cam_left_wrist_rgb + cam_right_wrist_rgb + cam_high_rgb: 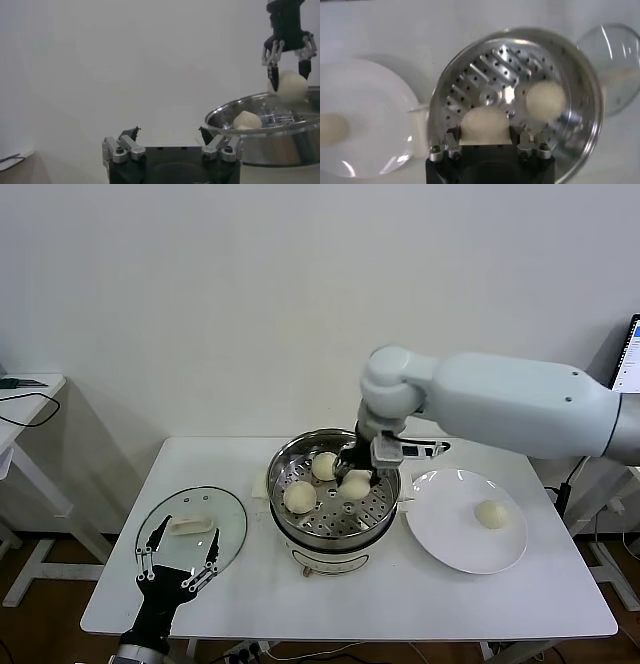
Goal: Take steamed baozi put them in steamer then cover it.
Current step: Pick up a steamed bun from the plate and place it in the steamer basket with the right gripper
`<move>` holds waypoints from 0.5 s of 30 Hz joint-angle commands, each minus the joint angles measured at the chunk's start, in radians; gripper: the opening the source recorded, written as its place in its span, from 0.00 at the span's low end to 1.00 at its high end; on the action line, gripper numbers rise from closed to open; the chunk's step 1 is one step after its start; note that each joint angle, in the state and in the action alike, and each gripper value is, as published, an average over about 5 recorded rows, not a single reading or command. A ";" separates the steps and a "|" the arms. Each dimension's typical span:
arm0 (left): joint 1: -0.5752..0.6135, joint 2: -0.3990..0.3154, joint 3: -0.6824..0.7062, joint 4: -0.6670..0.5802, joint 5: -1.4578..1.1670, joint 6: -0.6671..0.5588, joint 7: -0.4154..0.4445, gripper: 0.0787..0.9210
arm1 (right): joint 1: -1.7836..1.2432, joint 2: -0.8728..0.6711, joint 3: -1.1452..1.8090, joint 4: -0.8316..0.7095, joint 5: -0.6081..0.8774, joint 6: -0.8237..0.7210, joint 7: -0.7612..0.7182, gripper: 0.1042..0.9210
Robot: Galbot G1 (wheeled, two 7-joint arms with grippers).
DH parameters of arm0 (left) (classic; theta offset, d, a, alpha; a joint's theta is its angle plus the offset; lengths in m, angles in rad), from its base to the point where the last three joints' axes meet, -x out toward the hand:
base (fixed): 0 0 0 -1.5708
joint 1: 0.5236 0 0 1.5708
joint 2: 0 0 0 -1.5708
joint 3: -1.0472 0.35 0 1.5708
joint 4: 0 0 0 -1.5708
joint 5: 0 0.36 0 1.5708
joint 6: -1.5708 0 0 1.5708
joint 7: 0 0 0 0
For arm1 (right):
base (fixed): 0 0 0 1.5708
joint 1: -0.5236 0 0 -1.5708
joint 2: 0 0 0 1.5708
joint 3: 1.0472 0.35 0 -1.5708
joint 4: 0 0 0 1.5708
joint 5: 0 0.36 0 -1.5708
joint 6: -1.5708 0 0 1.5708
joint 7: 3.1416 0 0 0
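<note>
Nearest you, on the left of the table (400, 604), your left gripper (178, 561) hangs with its fingers spread apart and nothing in them, high above the table. That glass lid lies flat on the table, well apart from the steamer (335, 504), so covering is not yet done.

In the middle, two steamed baozi already sit on the steamer's perforated tray: one at the near left (299, 497), one at the far side (324, 466). Your right gripper (356, 474) is over the pot, clamped on a third bun (354, 485). From the left wrist view it looks held well above the tray, though you can't be sure of the gap.

To the right, the white plate (440, 544) holds the last bun (490, 514).

So, as I judge it: two placed, one to release, one to fetch, then the lid.
</note>
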 commanded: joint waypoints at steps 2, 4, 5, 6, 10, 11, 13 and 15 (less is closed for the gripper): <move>0.000 -0.001 0.000 0.003 0.000 -0.002 -0.001 0.88 | -0.058 0.049 -0.005 0.042 -0.128 0.098 0.034 0.67; 0.001 -0.002 0.001 0.003 -0.001 -0.002 -0.001 0.88 | -0.069 0.056 -0.005 0.030 -0.135 0.103 0.035 0.67; 0.001 -0.003 0.001 0.003 -0.001 -0.003 -0.001 0.88 | -0.074 0.060 -0.005 0.026 -0.136 0.105 0.035 0.67; 0.001 -0.003 0.000 0.003 -0.001 -0.003 -0.001 0.88 | -0.078 0.063 -0.006 0.022 -0.138 0.107 0.035 0.67; 0.004 -0.003 -0.001 0.005 0.000 -0.008 -0.002 0.88 | -0.092 0.071 -0.008 0.013 -0.145 0.116 0.032 0.67; 0.004 -0.003 -0.002 0.006 -0.001 -0.009 -0.002 0.88 | -0.094 0.072 -0.009 0.012 -0.146 0.119 0.031 0.67; 0.004 -0.003 -0.002 0.007 -0.001 -0.011 -0.002 0.88 | -0.098 0.073 -0.009 0.008 -0.146 0.127 0.027 0.67; 0.003 -0.004 -0.002 0.007 -0.001 -0.012 -0.003 0.88 | -0.102 0.075 -0.008 0.004 -0.147 0.134 0.022 0.68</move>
